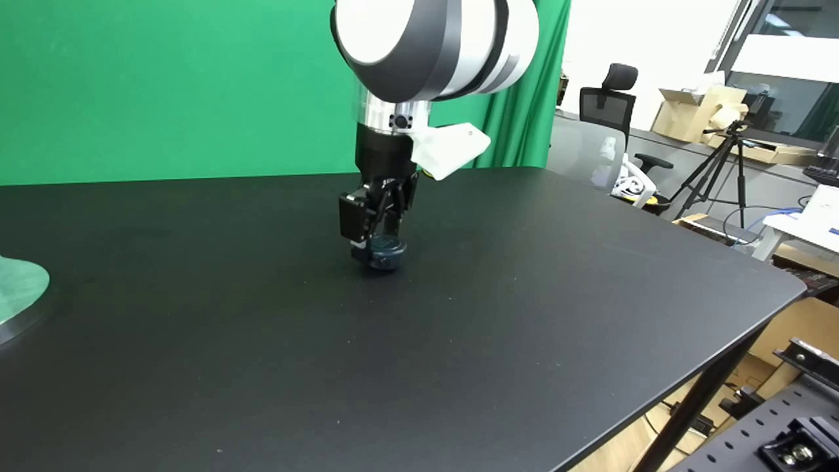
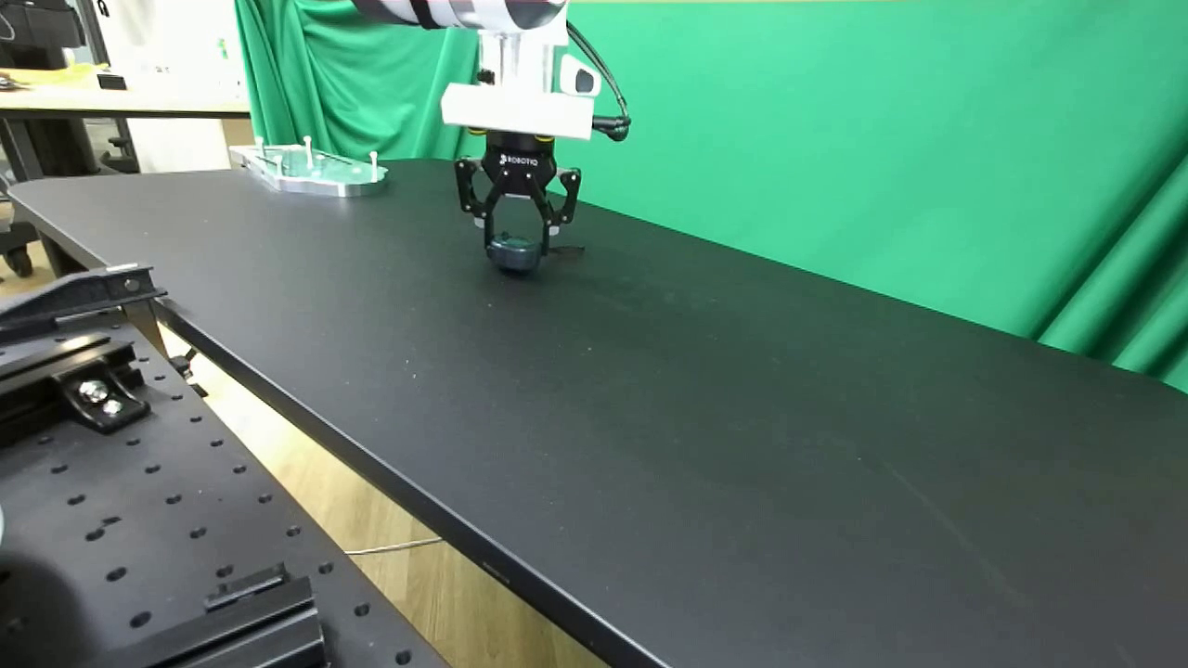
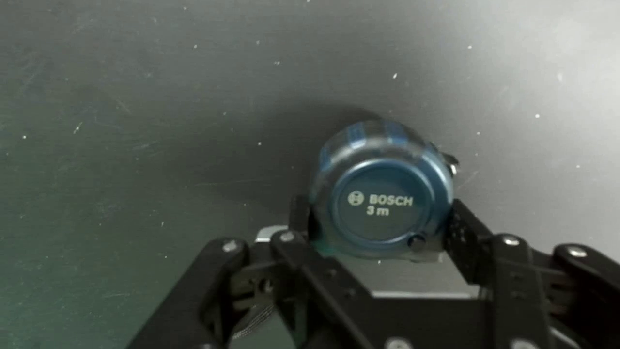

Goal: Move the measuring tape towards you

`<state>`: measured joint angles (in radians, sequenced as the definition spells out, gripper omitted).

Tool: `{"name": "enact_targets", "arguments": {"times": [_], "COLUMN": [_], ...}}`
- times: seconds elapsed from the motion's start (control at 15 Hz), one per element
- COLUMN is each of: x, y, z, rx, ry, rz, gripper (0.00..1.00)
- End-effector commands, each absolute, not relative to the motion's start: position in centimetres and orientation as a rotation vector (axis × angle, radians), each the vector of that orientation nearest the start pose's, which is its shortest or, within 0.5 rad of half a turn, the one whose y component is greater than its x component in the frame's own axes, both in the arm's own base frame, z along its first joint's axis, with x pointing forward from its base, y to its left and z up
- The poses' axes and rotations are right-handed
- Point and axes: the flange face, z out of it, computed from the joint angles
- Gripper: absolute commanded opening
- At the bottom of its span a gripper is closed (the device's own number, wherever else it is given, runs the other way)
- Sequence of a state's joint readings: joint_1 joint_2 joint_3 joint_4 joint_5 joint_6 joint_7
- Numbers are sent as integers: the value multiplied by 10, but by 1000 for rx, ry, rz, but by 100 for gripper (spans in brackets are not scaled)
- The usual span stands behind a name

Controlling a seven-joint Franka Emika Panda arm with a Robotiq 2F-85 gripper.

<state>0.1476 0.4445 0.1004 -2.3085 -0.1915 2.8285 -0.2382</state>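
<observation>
I take this for a lab: behind my jaws hangs a broad green cloth backdrop [image 1: 183, 92], and well apart from them are a black long-legged tripod [image 1: 741, 170] and a dark grey metal-looking board [image 2: 176, 557] with rows of round holes

The green backdrop [image 1: 177, 92] was fairly evenly bright, the black table [image 1: 419, 367] dim.
In an exterior view the white wall [image 1: 645, 46] at far right was blown out; in the wrist view pale glare [image 3: 571, 43] brightened the table's right, a green cast tinted its near left, and a soft-edged shadow [image 3: 290, 131] lay left of the measuring tape [image 3: 382, 184], whose lettering [image 3: 390, 200] was slightly soft.
</observation>
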Motion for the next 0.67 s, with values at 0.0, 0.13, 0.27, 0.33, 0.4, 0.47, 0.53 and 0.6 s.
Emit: {"name": "enact_targets", "arguments": {"times": [0.0,0.13,0.27,0.33,0.4,0.47,0.53,0.6], "x": [501,493,480,472,466,458,452,446], "y": [139,135,127,120,114,106,99,91], "z": [195,212,227,234,239,242,245,246], "rx": [-3035,-3058,-3097,-3122,-3141,-3159,-3174,-3183], "ry": [-914,-857,-796,-757,-720,-676,-634,-595], "rz": [-167,-172,-156,-136,-117,-92,-69,-42], "gripper": [44,44,44,44,44,44,44,44]}}
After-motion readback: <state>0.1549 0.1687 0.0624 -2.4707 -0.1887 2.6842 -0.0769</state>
